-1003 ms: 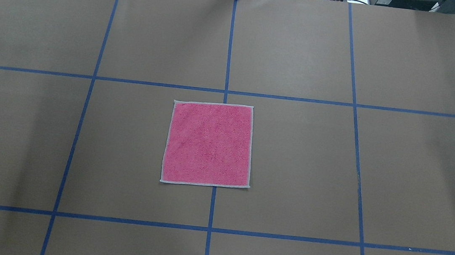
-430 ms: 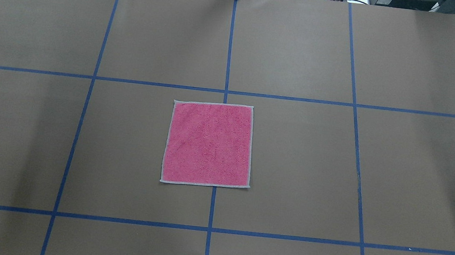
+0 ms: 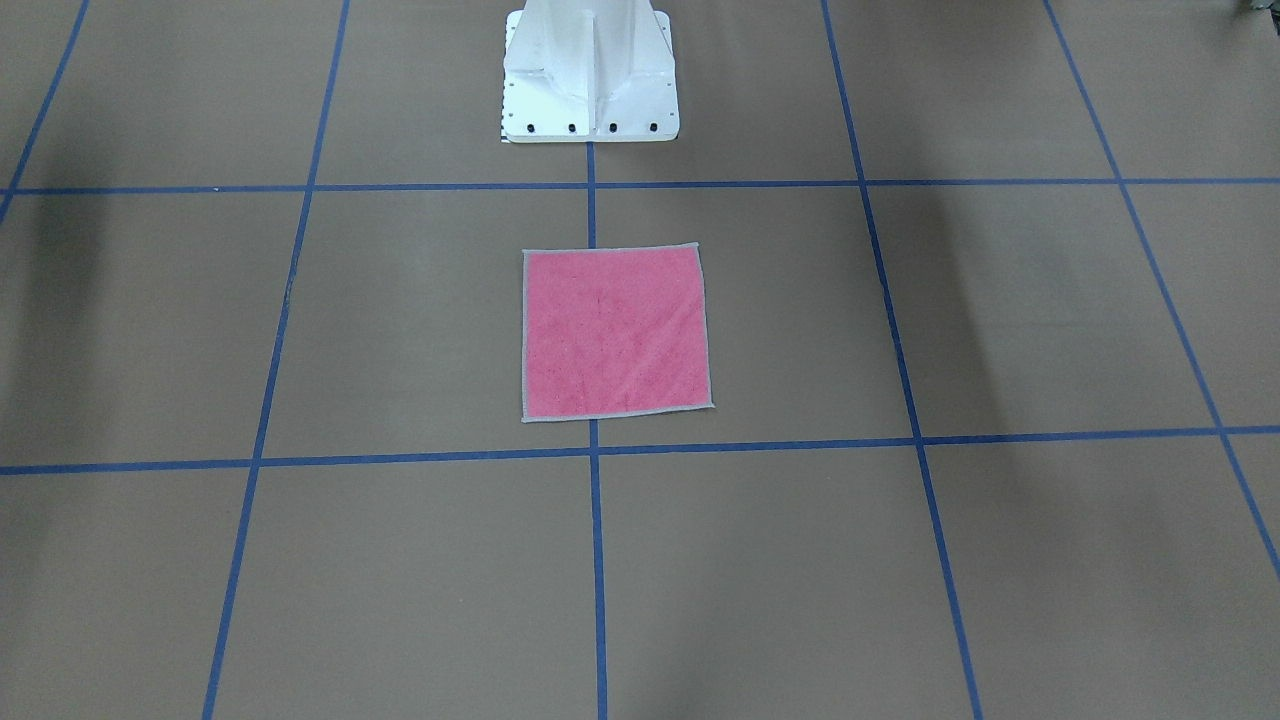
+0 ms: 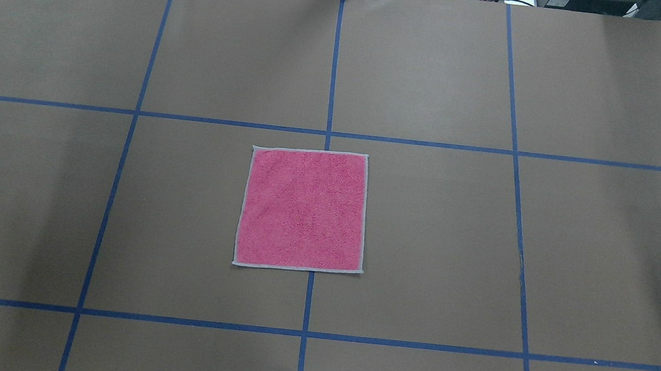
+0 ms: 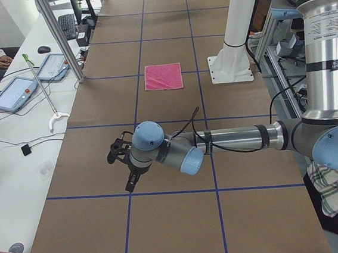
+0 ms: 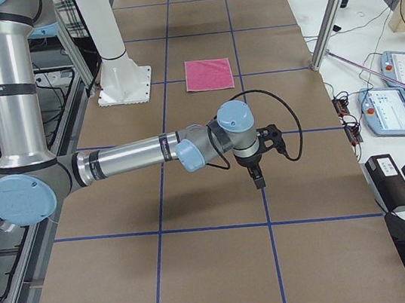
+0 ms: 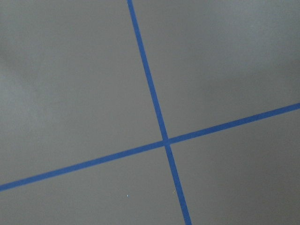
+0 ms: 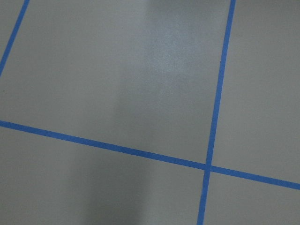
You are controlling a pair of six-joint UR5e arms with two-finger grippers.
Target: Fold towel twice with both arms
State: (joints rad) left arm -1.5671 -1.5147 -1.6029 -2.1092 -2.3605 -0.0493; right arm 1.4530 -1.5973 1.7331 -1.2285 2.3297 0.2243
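The towel [image 4: 303, 209] lies flat and unfolded, pink face up with a light grey border, on the brown table's centre line, in front of the pedestal. It also shows in the front-facing view [image 3: 615, 332] and far off in both side views [image 5: 163, 77] [image 6: 208, 73]. My left gripper [image 5: 128, 183] hangs over the table's left end, far from the towel. My right gripper [image 6: 259, 181] hangs over the right end, equally far. Both show only in side views, and both are open. Both wrist views show only bare table and blue tape.
The white bolted pedestal [image 3: 590, 75] stands at the robot's edge behind the towel. Blue tape lines [image 4: 333, 69] grid the brown table. Side desks hold tablets [image 5: 19, 90] [image 6: 396, 69] and cables. A metal post [image 5: 58, 35] stands at the table's far edge.
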